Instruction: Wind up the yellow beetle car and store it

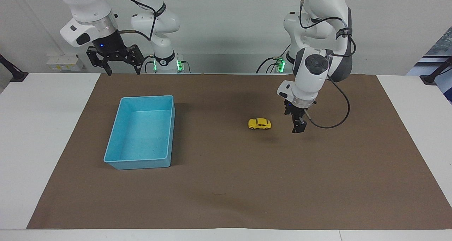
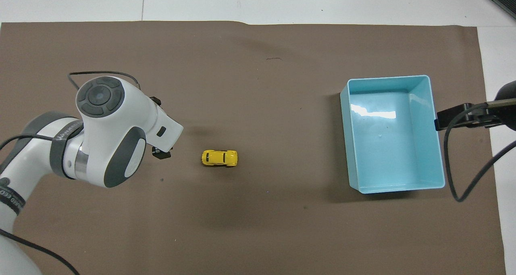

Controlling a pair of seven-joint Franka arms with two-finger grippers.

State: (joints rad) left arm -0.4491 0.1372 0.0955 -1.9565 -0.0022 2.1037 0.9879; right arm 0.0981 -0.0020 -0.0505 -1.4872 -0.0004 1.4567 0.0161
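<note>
The yellow beetle car (image 1: pixel 259 123) (image 2: pixel 219 157) stands free on its wheels on the brown mat (image 1: pixel 226 184), about midway between the two arms' ends. My left gripper (image 1: pixel 297 128) hangs open a little above the mat, a short way from the car toward the left arm's end, and touches nothing. One of its fingertips (image 2: pixel 161 154) shows from under the wrist in the overhead view. My right gripper (image 1: pixel 122 70) waits open, raised high at the bin's end of the mat.
A light blue bin (image 1: pixel 146 97) (image 2: pixel 387 78) sits on the mat toward the right arm's end and holds nothing. White table (image 1: pixel 46 128) borders the mat at both ends. A black cable loops from the left wrist.
</note>
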